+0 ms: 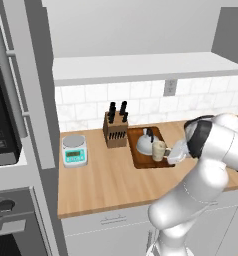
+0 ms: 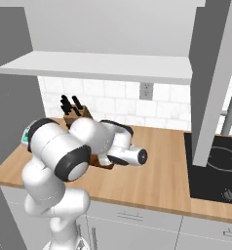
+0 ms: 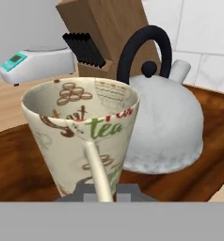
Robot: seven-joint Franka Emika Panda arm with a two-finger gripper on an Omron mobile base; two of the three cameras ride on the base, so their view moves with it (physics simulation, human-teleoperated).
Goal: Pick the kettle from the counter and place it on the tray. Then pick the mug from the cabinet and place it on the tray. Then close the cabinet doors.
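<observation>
Tool tips (image 3: 105, 192) are seen at the bottom of the hand view, set close on either side of the mug's (image 3: 83, 136) loop handle. Whether the handle is gripped or merely straddled cannot be told from the pictures. In the left base view the tool (image 1: 172, 155) is met at the mug's (image 1: 158, 149) right side, low over the near right part of the tray (image 1: 141, 161).

Directly ahead of the tool, the mug is stood upright on the tray (image 3: 20, 164), its cream wall printed with brown and green lettering. Just past the mug, to the tool's far side, the kettle (image 3: 168, 124) is seated on the same tray, with its black arched handle raised and its black knob on top; mug and kettle are placed just beside one another, and contact between them cannot be judged. In the left base view the kettle (image 1: 145, 141) is found on the tray's far half.

Beyond the tray, a knife block (image 1: 115, 130) is set on the counter (image 1: 106, 185), and further out a teal-faced kitchen scale (image 1: 74, 150) is placed. Both are shown behind the mug in the hand view as well. Above the counter, the cabinet (image 1: 141, 67) is hung against the tiled wall.
</observation>
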